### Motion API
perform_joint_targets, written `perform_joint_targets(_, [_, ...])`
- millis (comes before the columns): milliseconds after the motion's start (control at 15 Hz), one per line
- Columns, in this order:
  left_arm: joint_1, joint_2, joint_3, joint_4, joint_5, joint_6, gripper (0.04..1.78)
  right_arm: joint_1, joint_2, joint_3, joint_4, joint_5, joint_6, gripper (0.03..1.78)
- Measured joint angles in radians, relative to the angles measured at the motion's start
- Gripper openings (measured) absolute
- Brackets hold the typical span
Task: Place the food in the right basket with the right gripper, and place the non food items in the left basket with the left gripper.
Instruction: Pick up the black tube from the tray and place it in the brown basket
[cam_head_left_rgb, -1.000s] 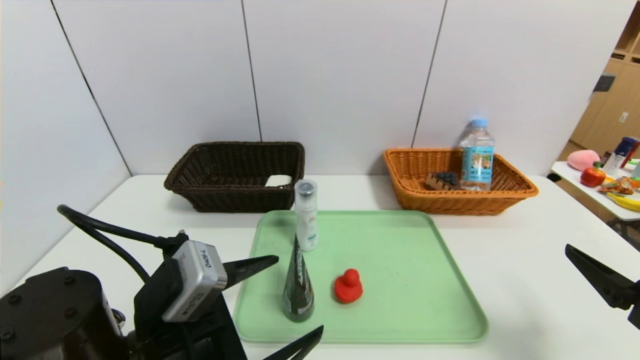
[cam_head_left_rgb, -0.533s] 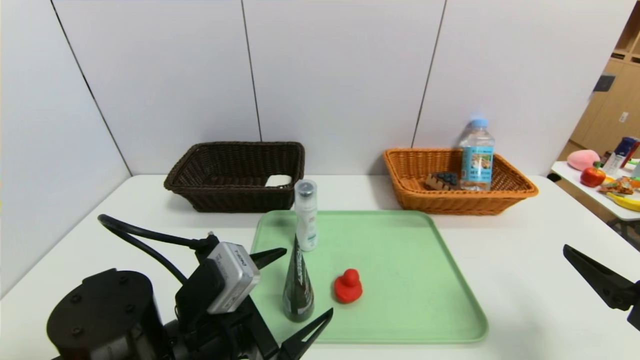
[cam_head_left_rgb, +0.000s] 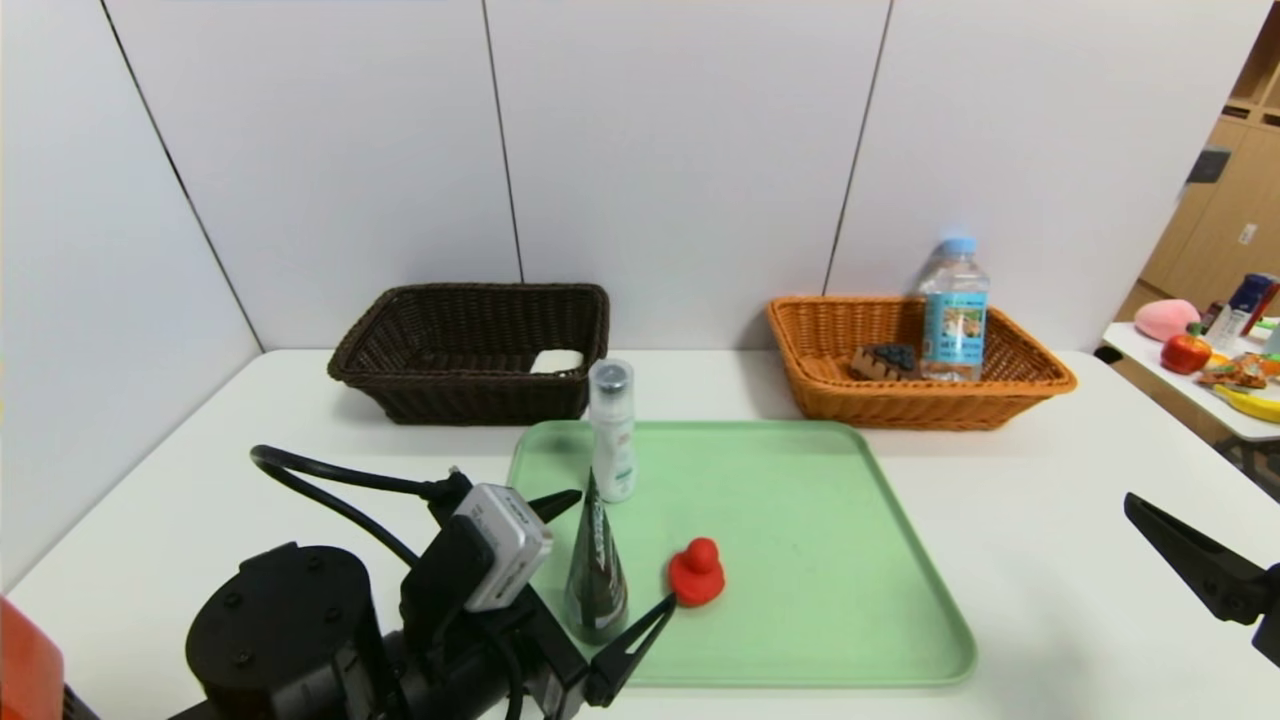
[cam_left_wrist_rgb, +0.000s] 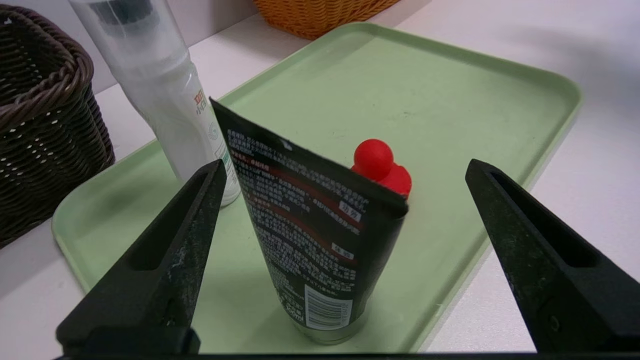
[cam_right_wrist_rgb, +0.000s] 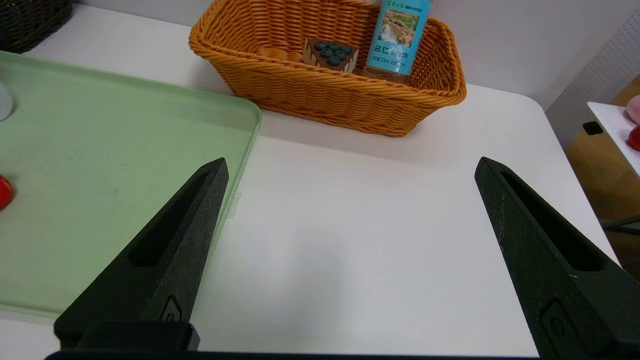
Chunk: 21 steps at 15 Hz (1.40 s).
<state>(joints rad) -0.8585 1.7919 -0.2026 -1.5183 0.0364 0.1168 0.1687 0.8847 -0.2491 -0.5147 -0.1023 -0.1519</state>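
Note:
My left gripper (cam_head_left_rgb: 618, 548) is open and straddles the dark cone-shaped tube (cam_head_left_rgb: 595, 580), which stands upright on the green tray (cam_head_left_rgb: 830, 560); its fingers stand apart from the tube (cam_left_wrist_rgb: 320, 240) on both sides. The red duck (cam_head_left_rgb: 696, 572) sits just right of the tube (cam_left_wrist_rgb: 382, 167). The white spray bottle (cam_head_left_rgb: 612, 430) stands at the tray's far left. The soap bar (cam_head_left_rgb: 556, 361) lies in the dark brown left basket (cam_head_left_rgb: 470, 350). The water bottle (cam_head_left_rgb: 954, 310) and cake slice (cam_head_left_rgb: 884, 361) are in the orange right basket (cam_head_left_rgb: 915, 360). My right gripper (cam_right_wrist_rgb: 350, 170) is open and empty over the bare table at the right.
The white table (cam_head_left_rgb: 1050, 520) ends at the wall panels behind the baskets. A side table (cam_head_left_rgb: 1200, 390) with toy fruit and packets stands at the far right. The left arm's cable (cam_head_left_rgb: 330, 480) arcs over the table's front left.
My left gripper has moved a little down and to the right, staying at the cone-shaped tube. The right arm has stayed put.

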Motion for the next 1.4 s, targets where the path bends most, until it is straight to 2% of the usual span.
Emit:
perform_joint_targets(800, [0.038,0.072,-0.003,-0.003,0.035,0.003,1.69,0.0,-0.002,0.019,-0.002,0.006,0.001,1.7])
perform_joint_targets(1067, [0.039,0.077,-0.006,-0.003,0.033,0.001,1.07,0.0,-0.003,0.026,-0.002,0.011,0.001,1.7])
perform_joint_targets(1267, [0.038,0.079,-0.004,-0.003,0.032,0.0,0.77,0.0,-0.003,0.026,-0.001,0.011,0.014,1.7])
perform_joint_targets(1333, [0.038,0.079,-0.003,-0.004,0.032,-0.001,0.47,0.0,-0.003,0.026,-0.001,0.011,0.016,1.7])
perform_joint_targets(1400, [0.037,0.079,-0.002,-0.006,0.032,-0.001,0.32,0.0,-0.003,0.026,-0.001,0.011,0.017,1.7])
